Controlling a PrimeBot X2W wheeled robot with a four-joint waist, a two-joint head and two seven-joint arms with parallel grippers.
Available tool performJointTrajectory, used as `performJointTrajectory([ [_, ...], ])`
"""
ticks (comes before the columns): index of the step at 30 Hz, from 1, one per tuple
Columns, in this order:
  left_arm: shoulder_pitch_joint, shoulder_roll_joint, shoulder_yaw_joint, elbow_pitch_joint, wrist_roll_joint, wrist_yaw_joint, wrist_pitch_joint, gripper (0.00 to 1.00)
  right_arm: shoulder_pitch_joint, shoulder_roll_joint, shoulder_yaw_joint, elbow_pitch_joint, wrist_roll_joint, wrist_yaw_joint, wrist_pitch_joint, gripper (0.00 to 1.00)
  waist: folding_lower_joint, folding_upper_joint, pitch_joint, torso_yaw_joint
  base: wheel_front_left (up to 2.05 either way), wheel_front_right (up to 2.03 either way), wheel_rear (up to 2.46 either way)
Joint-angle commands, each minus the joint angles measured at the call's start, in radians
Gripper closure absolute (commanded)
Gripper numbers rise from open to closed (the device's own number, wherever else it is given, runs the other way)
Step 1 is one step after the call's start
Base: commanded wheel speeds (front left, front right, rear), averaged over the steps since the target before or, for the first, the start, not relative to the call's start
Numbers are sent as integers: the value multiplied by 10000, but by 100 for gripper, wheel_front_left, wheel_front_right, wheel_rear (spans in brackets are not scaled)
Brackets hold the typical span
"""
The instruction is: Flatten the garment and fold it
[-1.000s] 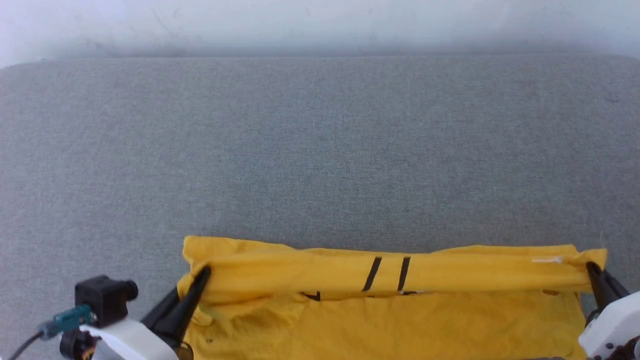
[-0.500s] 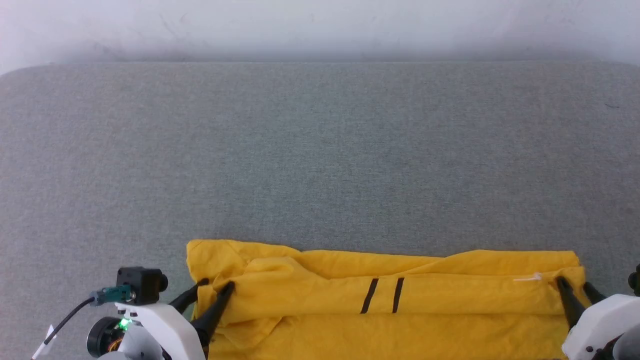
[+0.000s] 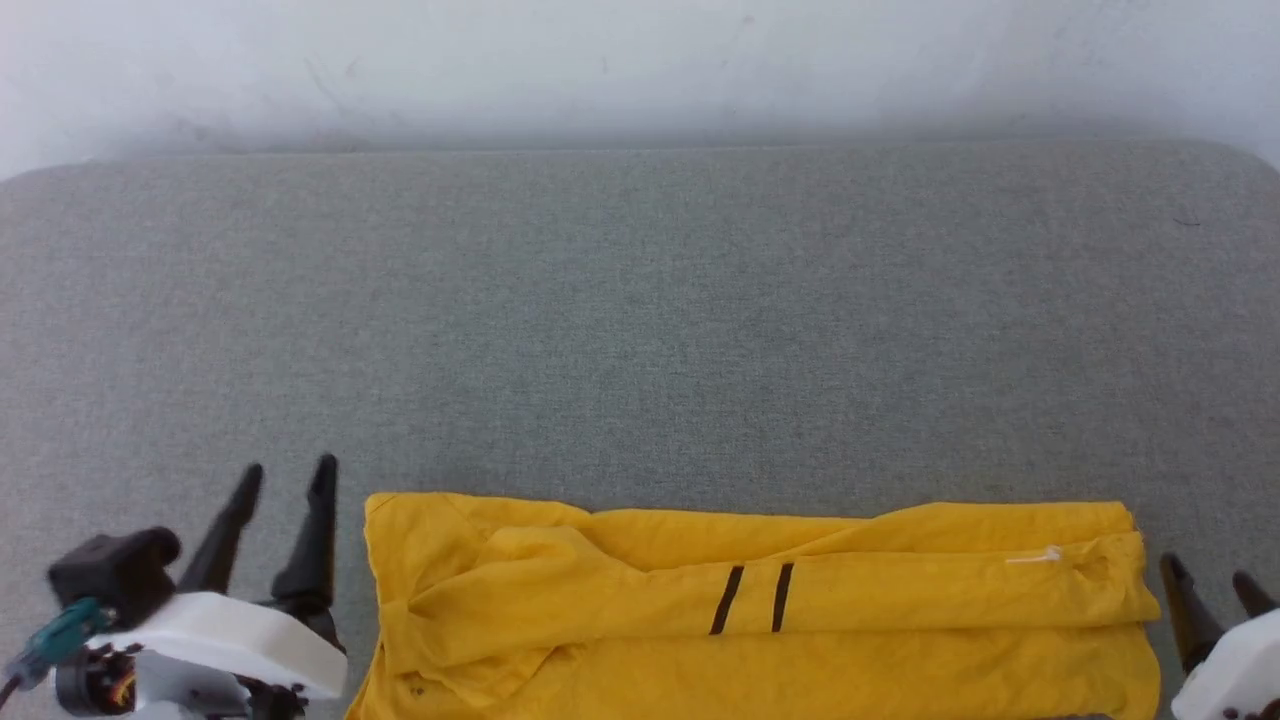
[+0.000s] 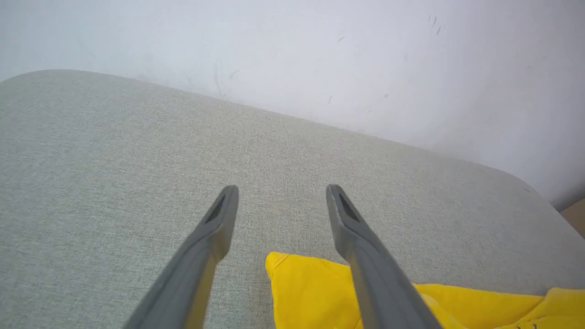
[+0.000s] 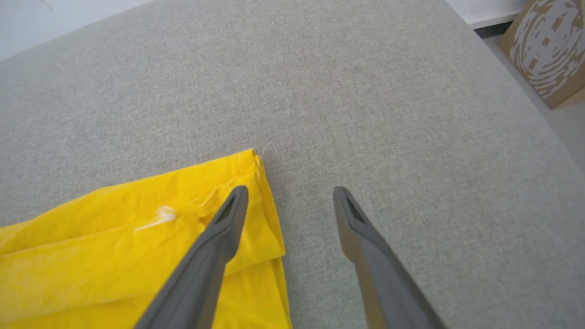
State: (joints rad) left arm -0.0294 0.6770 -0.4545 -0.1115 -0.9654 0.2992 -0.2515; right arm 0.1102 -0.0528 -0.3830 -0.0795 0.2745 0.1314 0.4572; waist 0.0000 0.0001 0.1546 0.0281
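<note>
Yellow T-shirt (image 3: 760,620) sits folded along bottom centre of grey bench (image 3: 640,330), long axis left-right. Left claw (image 3: 288,467) just off its left end, right claw (image 3: 1208,570) off right end. Both spread wide, empty, the right one closer.

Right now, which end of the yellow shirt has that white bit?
The end beside the right end effector: the white bit sits there; the shirt's other end is plain yellow.

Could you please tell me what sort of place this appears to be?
Probably an indoor lab or test room: a grey fabric-covered surface against a plain white wall, a cardboard box beside it.
</note>
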Motion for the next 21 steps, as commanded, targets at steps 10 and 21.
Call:
performJointTrajectory([
  [10,1811,-1998,3135,-1464,3776,-8,-100,0,79,26,357,985,289,-7,-464,0,0,-1,156,247,0,0,0],
  [21,1890,-2919,3596,-1082,5129,-992,-102,0,-284,26,612,2095,554,-7,728,100,0,-1,314,476,0,0,0],
])
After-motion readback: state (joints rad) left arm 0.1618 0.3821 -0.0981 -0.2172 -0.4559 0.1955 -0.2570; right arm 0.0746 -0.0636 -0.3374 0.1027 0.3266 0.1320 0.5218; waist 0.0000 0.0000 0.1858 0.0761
